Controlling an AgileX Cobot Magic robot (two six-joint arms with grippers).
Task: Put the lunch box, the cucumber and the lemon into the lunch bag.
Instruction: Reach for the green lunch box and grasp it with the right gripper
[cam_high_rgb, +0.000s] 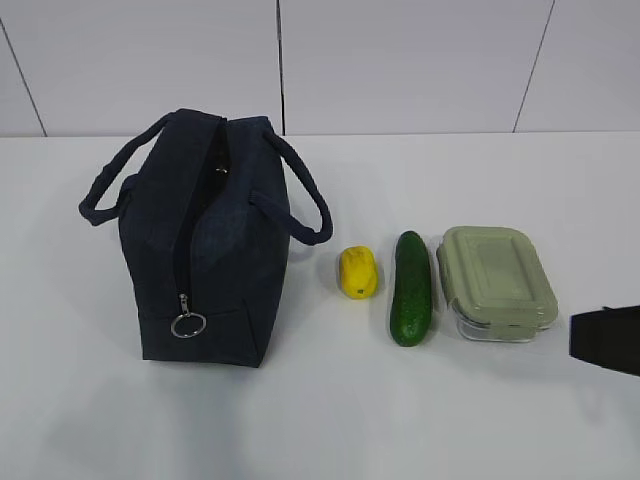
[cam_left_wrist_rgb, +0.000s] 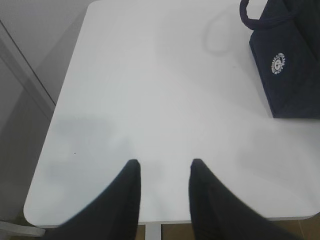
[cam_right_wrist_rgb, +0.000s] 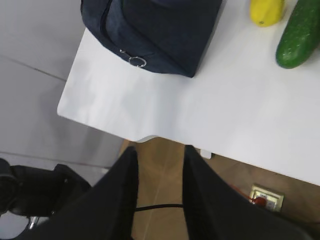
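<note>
Here: navy lunch bag (cam_high_rgb: 205, 250) w/ ring zip pull, both end effectors (cam_left_wrist_rgb: 162, 162) (cam_right_wrist_rgb: 159, 148) part-open, empty.

One dark navy fabric lunch bag (cam_high_rgb: 205, 250) — two loop handles (cam_high_rgb: 300, 195), one metal ring pull (cam_high_rgb: 187, 325), one white round logo (cam_left_wrist_rgb: 278, 63). One small yellow lemon (cam_high_rgb: 358, 272). One dark green bumpy cucumber (cam_high_rgb: 411, 288). One clear glass lunch box (cam_high_rgb: 497, 283) with one sage-green lid — four task items on one white table (cam_high_rgb: 320, 420).
</note>
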